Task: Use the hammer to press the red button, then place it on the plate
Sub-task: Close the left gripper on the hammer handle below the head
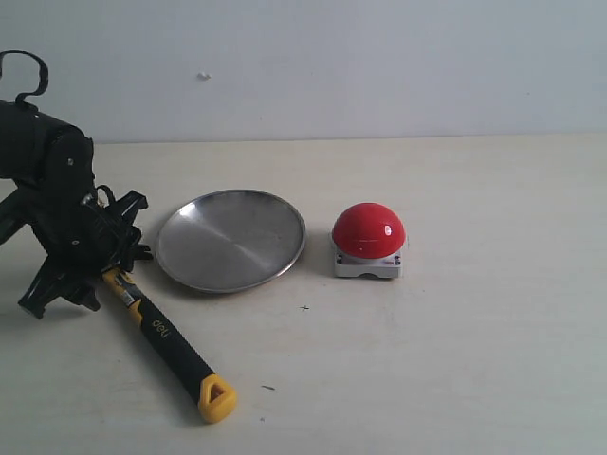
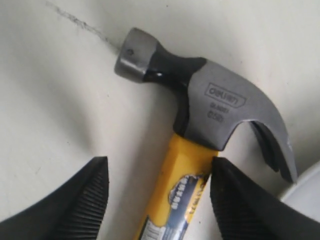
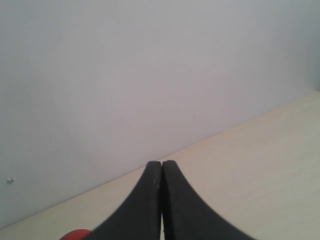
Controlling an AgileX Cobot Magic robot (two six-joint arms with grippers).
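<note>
1. Straddling the hammer (image 2: 220, 110) just below its head, the left gripper (image 2: 157, 175) stands spread. One ribbed finger (image 2: 240, 200) sits at the edge of the yellow handle and the other is clear of it. Only the left wrist view shows this, with the steel head lying flat.
2. The exterior view hides that head behind the left gripper (image 1: 95, 256). It does show the black-and-yellow handle running toward the camera to its looped end, on the table (image 1: 455, 360) just left of the plate (image 1: 230, 240).
3. The plate and the button (image 1: 368, 229) sit side by side, apart, mid-table.
4. The right gripper (image 3: 161, 165) appears only in its own wrist view, its fingers pressed together. It faces the wall (image 3: 150, 75), with a red sliver of the button (image 3: 75, 234) at the frame's edge.
5. The table is pale, matte beige with a few dark specks, and the wall is plain greyish white.
</note>
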